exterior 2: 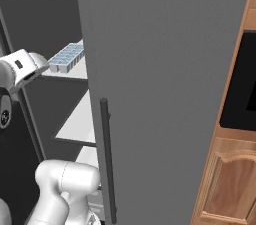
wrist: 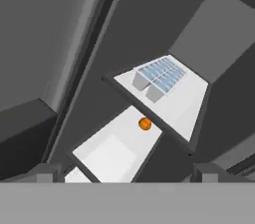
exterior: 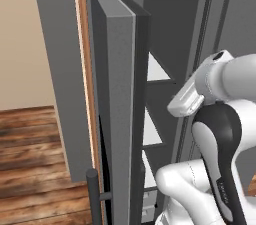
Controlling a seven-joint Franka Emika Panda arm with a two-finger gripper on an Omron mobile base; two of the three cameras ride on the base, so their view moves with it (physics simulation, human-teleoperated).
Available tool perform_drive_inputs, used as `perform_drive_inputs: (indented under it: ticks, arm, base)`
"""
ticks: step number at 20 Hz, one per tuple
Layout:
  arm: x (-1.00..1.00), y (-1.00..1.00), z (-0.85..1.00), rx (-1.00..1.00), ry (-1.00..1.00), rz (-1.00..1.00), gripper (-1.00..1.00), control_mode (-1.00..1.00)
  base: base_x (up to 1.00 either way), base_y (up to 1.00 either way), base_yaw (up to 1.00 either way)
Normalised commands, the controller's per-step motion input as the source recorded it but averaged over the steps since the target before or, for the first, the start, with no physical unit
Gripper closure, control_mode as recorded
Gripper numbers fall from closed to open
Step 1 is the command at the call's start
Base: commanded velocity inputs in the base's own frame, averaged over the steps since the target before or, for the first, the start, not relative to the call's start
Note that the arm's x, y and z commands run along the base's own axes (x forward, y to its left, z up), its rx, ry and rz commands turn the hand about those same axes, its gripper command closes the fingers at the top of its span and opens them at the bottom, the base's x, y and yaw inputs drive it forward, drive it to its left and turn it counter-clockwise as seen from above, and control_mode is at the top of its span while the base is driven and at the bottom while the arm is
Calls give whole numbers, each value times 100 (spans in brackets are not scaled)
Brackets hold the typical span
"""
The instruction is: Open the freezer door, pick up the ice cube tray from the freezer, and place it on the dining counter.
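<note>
Dark fingers (wrist: 48, 172) rise at the bottom corners of the hand view, set wide apart with nothing between them, well short of the tray (wrist: 159, 77). That tray, a small pale rectangle with two rows of light blue cells, lies on an upper white shelf (wrist: 184, 106) inside the freezer (wrist: 149, 24); the right base view shows it too, at the shelf's front edge. On the shelf below, the hand view shows a small orange ball (wrist: 144, 124) that neither base view catches. From the left base view the door (exterior: 117, 109) stands swung open, seen edge-on as a flat grey slab, with its dark bar handle (exterior: 92, 196) low down. White shelves show past it. From the right base view the plain grey door (exterior 2: 165, 99) has a dark vertical handle (exterior 2: 107, 161), and a wood cabinet (exterior 2: 235, 179) stands beside it.
</note>
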Motion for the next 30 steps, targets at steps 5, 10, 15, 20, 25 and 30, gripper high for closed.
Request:
perform_drive_inputs:
  ticks: [5,10,15,20,25,30]
  arm:
    - [0,23,0,-37,0,9,-100,-100]
    - [0,1,6,-30,1,11,-100,-100]
    - [11,0,3,-18,2,19,-100,-100]
    - [27,0,0,-16,0,25,-100,-100]
    - [34,0,-21,-18,-3,14,-100,-100]
    - [37,-3,-26,-16,-5,7,-100,-100]
  base:
    - [0,0,0]
    - [0,0,0]
    - [0,0,0]
    - [0,0,0]
    - [0,0,0]
    - [0,0,0]
